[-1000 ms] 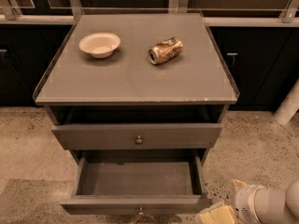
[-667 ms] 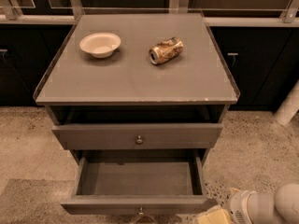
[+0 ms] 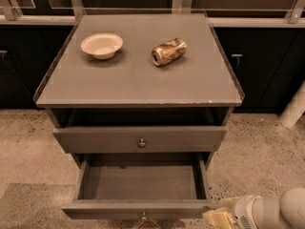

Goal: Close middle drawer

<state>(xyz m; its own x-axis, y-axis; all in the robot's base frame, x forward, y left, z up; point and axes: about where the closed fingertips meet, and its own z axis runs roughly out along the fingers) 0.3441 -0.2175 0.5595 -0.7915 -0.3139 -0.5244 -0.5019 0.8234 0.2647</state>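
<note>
The middle drawer (image 3: pixel 139 208) is grey-brown wood and stands pulled far out at the bottom of the camera view. Its shallow inside is empty, and its small metal knob (image 3: pixel 143 217) sits at the lower edge of the frame. My gripper (image 3: pixel 217 217), with pale yellowish fingers on a white wrist, is at the bottom right. It sits just beside the right end of the drawer's front panel, and I cannot tell if it touches the panel.
The top drawer (image 3: pixel 139 138) above is slightly open, with its knob showing. On the cabinet top (image 3: pixel 138 82) are a white bowl (image 3: pixel 101 45) and a crushed can (image 3: pixel 168 51) lying on its side. Dark cabinets run behind, with speckled floor on both sides.
My arm has sunk slightly. The drawers, bowl and can have not moved.
</note>
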